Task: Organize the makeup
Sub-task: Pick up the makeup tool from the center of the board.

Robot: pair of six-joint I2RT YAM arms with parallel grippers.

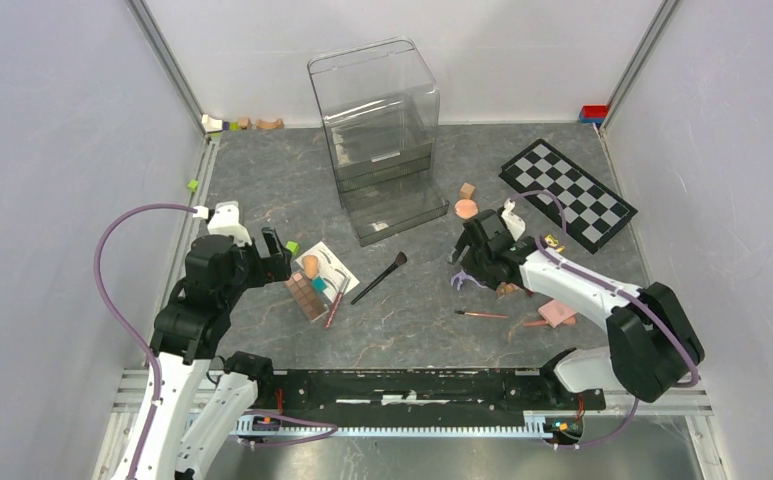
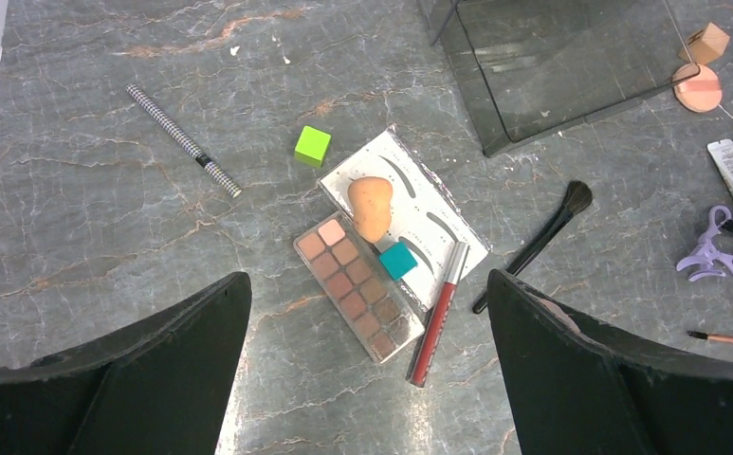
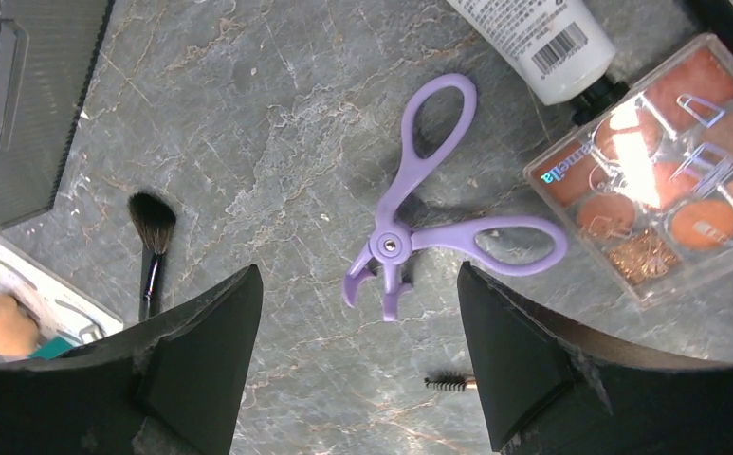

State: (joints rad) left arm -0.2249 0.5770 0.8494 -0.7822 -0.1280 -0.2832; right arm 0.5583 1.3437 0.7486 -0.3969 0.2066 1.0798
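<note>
My left gripper stands open above a brown eyeshadow palette, holding nothing. Beside the palette lie a white eyebrow card with a peach sponge on it, a red gloss tube, a black brush and a checkered pencil. My right gripper is open over the lilac scissors, which lie flat just ahead of its fingertips. A round-pan palette, a white tube and a small wand brush lie close by.
A clear box stands at the back centre with its drawer pulled out. The checkerboard lies back right. A green cube sits by the card and a teal cube on it. A pink compact lies near the drawer.
</note>
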